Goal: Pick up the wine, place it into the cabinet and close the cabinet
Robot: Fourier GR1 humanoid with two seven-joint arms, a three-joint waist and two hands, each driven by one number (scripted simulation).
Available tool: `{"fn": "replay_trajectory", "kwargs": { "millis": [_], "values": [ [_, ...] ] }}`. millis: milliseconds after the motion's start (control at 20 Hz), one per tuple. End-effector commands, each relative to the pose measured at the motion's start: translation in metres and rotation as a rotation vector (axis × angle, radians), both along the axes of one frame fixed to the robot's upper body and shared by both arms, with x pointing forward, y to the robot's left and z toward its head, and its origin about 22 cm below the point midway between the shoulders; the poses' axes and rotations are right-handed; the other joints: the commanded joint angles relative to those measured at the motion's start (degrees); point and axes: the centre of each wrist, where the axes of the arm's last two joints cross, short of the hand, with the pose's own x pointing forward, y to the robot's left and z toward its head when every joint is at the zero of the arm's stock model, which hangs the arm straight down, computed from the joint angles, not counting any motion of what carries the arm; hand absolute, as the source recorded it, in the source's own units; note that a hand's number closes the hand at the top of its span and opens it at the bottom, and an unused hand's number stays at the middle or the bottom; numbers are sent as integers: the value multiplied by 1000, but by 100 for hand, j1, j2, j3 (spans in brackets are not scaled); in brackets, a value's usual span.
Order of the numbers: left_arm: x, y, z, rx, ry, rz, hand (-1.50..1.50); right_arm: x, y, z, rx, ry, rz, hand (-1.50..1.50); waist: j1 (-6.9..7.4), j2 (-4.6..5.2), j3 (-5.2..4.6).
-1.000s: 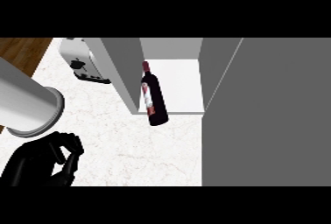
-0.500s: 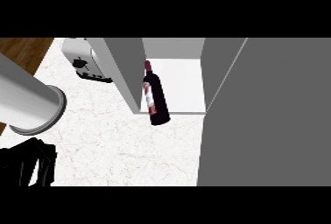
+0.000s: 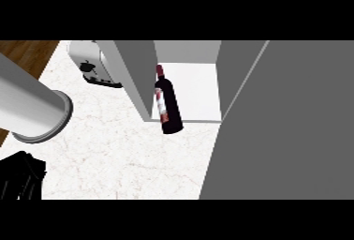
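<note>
The dark wine bottle (image 3: 166, 105) with a red-and-white label sits in the open cabinet (image 3: 200, 89), close to its left wall (image 3: 135, 70). The bottle's neck points to the back and its base overlaps the white shelf's front edge. The cabinet's grey door (image 3: 290, 122) stands open and fills the right side of the view. My left hand (image 3: 21, 180) is at the lower left corner, far from the bottle, fingers relaxed and holding nothing. A grey-white cylindrical object crosses the left edge. My right hand does not show.
A white toaster (image 3: 93, 68) stands at the back left beside the cabinet. White marble counter (image 3: 124, 159) spreads between my hand and the cabinet. Wooden floor (image 3: 24, 51) shows past the counter's left edge.
My left hand has drawn back to the left and down, away from the cabinet, and its fingers have uncurled. The bottle has not moved.
</note>
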Motion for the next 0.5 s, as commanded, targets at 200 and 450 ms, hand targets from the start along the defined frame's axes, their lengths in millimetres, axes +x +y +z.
{"fn": "replay_trajectory", "kwargs": {
  "millis": [200, 450],
  "values": [
    [-10, 14, -7, -12, 6, -17, 150, 14, 63, 29, 100, 20, 136, 150, 51, -10, -10],
    [-1, 1, 1, 12, 4, 1, 150, 28, 101, 44, 109, 31, 151, 150, 19, -13, -4]
  ]
}}
